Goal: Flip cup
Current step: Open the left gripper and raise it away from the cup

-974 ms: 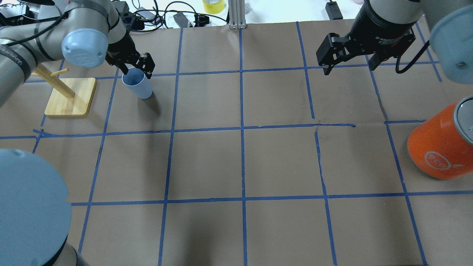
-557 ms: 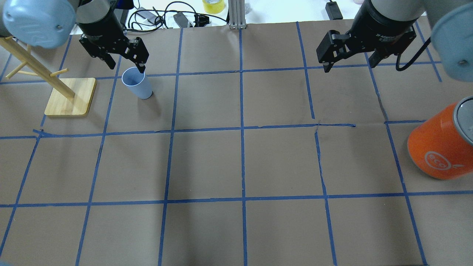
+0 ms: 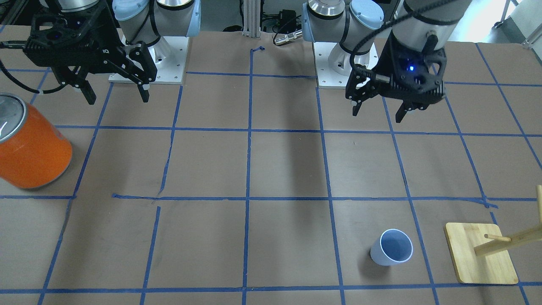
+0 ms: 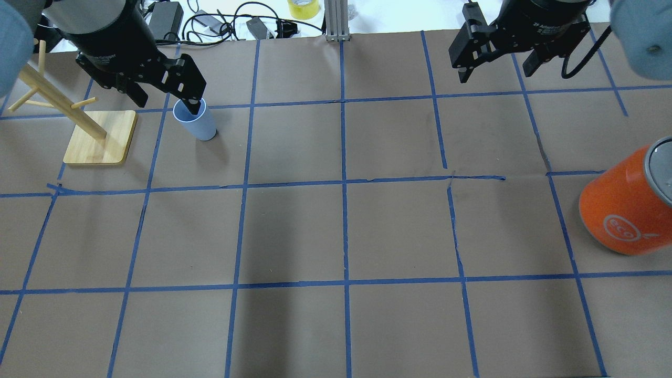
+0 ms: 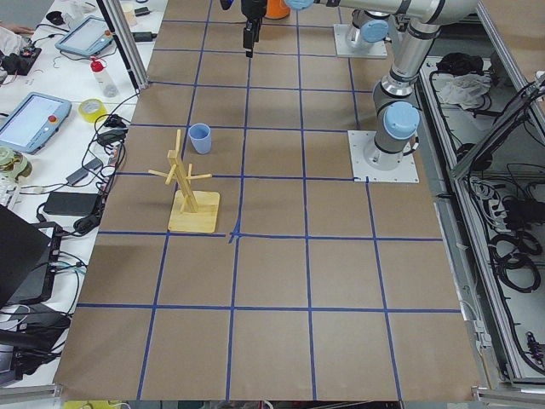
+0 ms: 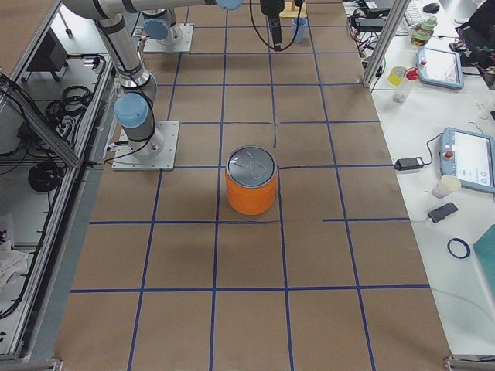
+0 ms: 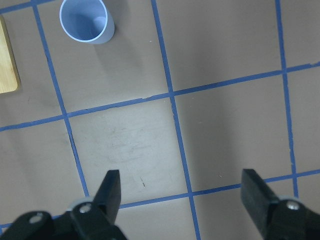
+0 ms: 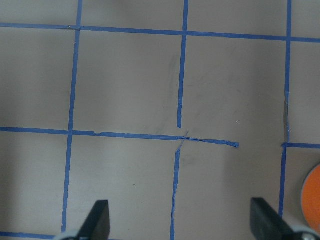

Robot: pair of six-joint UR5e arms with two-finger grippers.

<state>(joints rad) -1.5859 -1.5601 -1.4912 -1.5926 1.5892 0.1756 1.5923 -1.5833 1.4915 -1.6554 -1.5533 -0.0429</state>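
The pale blue cup [image 4: 198, 125] stands upright, mouth up, on the brown paper beside the wooden stand; it also shows in the front view [image 3: 391, 248] and the left wrist view [image 7: 86, 21]. My left gripper [image 4: 167, 102] is open and empty. It hangs high above the table, well back from the cup in the front view [image 3: 377, 115], though one finger overlaps the cup's rim in the overhead view. My right gripper [image 4: 496, 73] is open and empty, raised at the far right [image 3: 117, 100].
A wooden peg stand [image 4: 100, 137] sits just left of the cup. A large orange can [image 4: 625, 210] with a silver top stands at the right edge. Cables and a tape roll lie beyond the table's far edge.
My left gripper has risen and pulled away from the cup, which stays upright in place. My right gripper has also lifted slightly.
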